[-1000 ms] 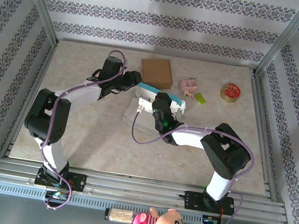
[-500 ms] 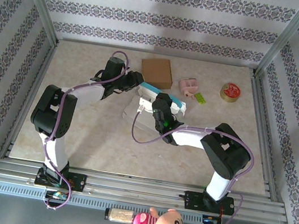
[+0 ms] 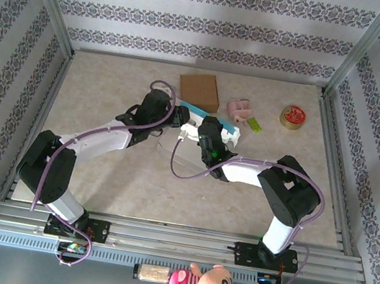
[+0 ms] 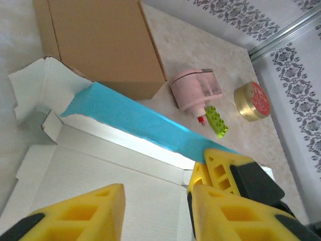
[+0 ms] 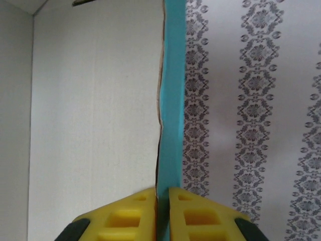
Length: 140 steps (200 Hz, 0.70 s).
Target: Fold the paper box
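Observation:
The paper box [image 4: 110, 165] is white inside and blue outside, and it lies partly unfolded at mid-table. One blue side wall [image 4: 135, 120] stands up along its far edge. My right gripper [image 5: 163, 201] is shut on the rim of that blue wall [image 5: 173, 100]; its yellow fingers [image 4: 220, 168] also appear in the left wrist view. My left gripper [image 4: 155, 211] is open, its fingers spread over the white floor panel with nothing between them. From above, the left gripper [image 3: 173, 114] and the right gripper [image 3: 211, 127] sit close together at the box [image 3: 199, 111].
A brown cardboard box [image 3: 199, 91] lies just behind the paper box. To its right are a pink object [image 3: 238, 108], a small green brick [image 3: 254, 125] and a round tin with a red lid [image 3: 293, 117]. Metal frame rails border the table.
My left arm has swung right, and its gripper has come in over the box's white panel. The right gripper has kept its hold on the blue wall.

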Tool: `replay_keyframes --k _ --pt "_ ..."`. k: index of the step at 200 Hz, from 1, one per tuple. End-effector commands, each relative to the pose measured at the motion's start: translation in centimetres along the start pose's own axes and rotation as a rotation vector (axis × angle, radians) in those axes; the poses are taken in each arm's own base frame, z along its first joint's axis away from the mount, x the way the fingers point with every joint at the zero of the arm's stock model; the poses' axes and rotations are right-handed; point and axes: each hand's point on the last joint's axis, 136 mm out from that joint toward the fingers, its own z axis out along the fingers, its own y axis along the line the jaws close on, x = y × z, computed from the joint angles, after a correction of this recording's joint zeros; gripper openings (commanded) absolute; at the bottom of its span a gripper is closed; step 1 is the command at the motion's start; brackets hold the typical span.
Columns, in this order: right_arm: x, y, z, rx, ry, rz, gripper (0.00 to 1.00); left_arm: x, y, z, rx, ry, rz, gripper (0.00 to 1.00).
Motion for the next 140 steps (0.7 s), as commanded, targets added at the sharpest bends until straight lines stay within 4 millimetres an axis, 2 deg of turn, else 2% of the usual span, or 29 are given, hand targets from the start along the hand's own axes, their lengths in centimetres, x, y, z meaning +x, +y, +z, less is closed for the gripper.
replay_keyframes --k 1,33,63,76,103,112,125,140 --pt "1.3 1.0 0.4 -0.059 0.019 0.028 0.14 3.5 5.3 1.5 -0.180 0.036 0.134 0.36" --pt "2.1 0.8 0.7 -0.070 0.031 0.049 0.14 4.9 6.6 4.2 -0.216 0.116 0.233 0.36" --pt "2.1 1.0 0.8 -0.080 0.034 0.052 0.14 4.6 7.9 5.9 -0.223 0.145 0.209 0.36" --pt "2.4 1.1 0.9 -0.084 0.040 0.050 0.14 4.2 7.6 5.7 -0.179 0.116 0.204 0.37" --pt "2.7 1.2 1.0 -0.090 0.045 0.052 0.14 3.4 3.7 4.2 0.029 0.065 0.245 0.45" --pt "2.8 1.1 1.1 -0.089 0.050 0.053 0.14 3.2 3.1 3.5 0.065 0.045 0.240 0.46" --pt "2.8 1.0 1.1 -0.087 0.051 0.056 0.14 2.7 3.4 2.8 0.043 0.013 0.220 0.47" --pt "2.8 1.0 1.0 -0.089 0.047 0.061 0.14 2.8 4.2 3.0 0.009 0.026 0.215 0.47"
